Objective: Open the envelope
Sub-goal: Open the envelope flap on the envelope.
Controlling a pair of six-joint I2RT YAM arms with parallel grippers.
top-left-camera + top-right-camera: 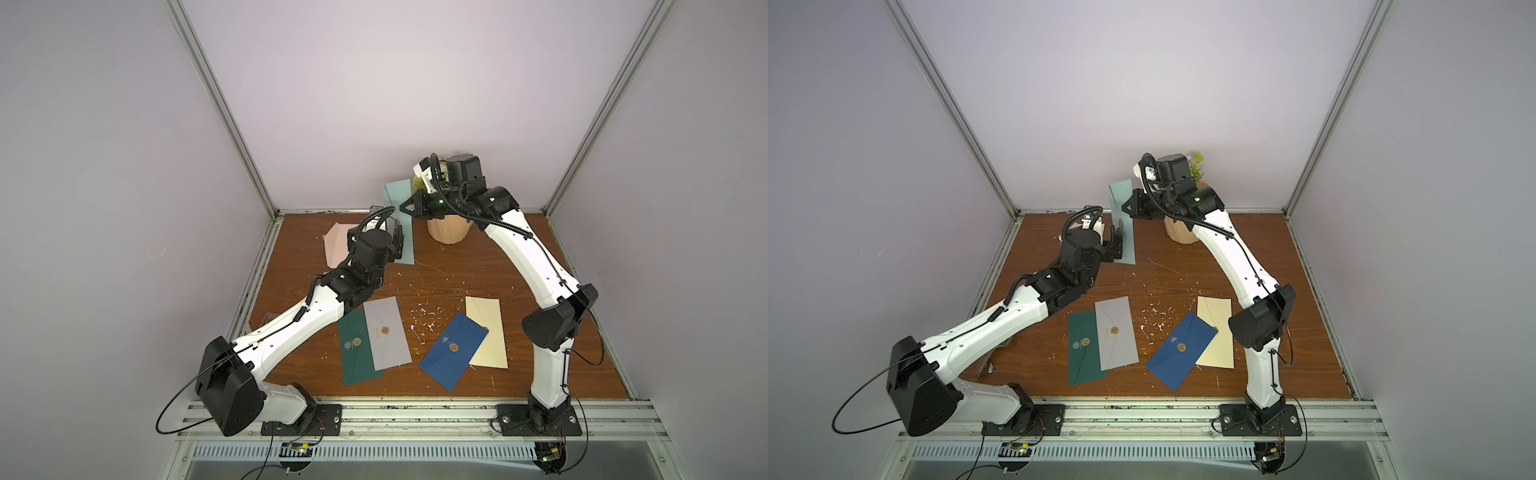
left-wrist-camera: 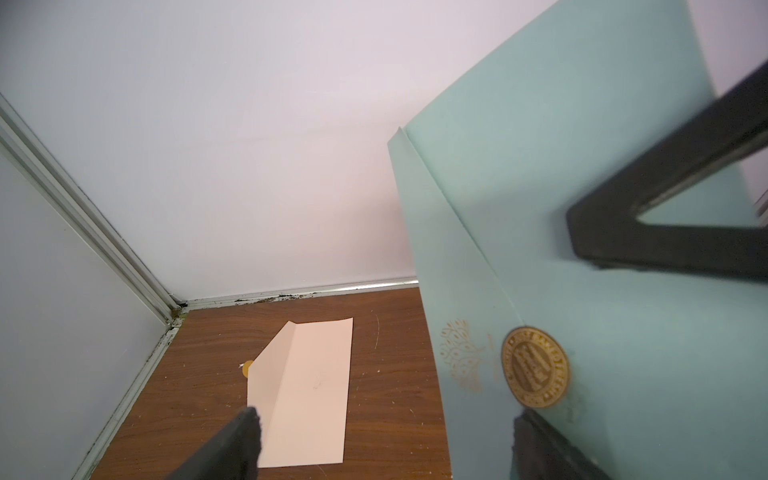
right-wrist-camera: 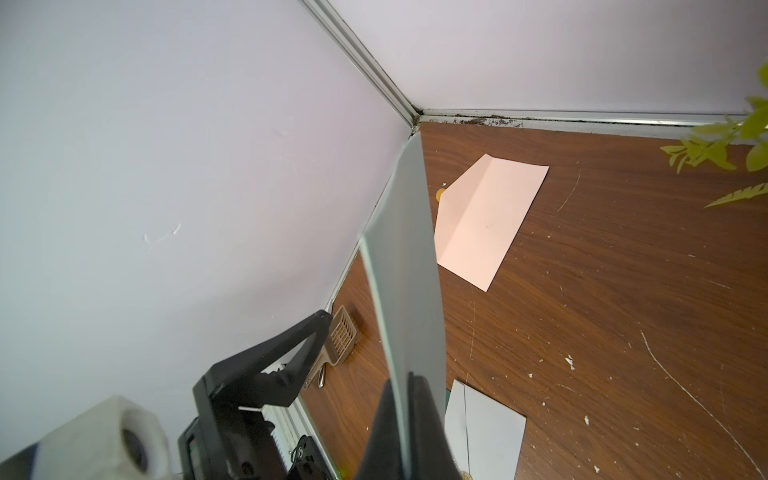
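Right tool (image 1: 405, 206) is clamped on the teal envelope (image 1: 397, 193), holding it upright. Left tool (image 2: 386, 417) gapes wide, one finger (image 2: 544, 453) just beside the gold seal (image 2: 535, 365).

Wearing smooth white shells on the long links of the left arm (image 1: 291, 328) and right arm (image 1: 523, 253), with bulky black housings at the joints. Trailing thin black cable loops (image 1: 157, 422) and ribbed black conduit (image 1: 505, 226), and bolting down through black base plates (image 1: 328, 417) dotted with screws. Ending in a black left hand (image 2: 385, 412) and right hand (image 1: 409, 206) with hollow triangular fingers (image 2: 665, 249).
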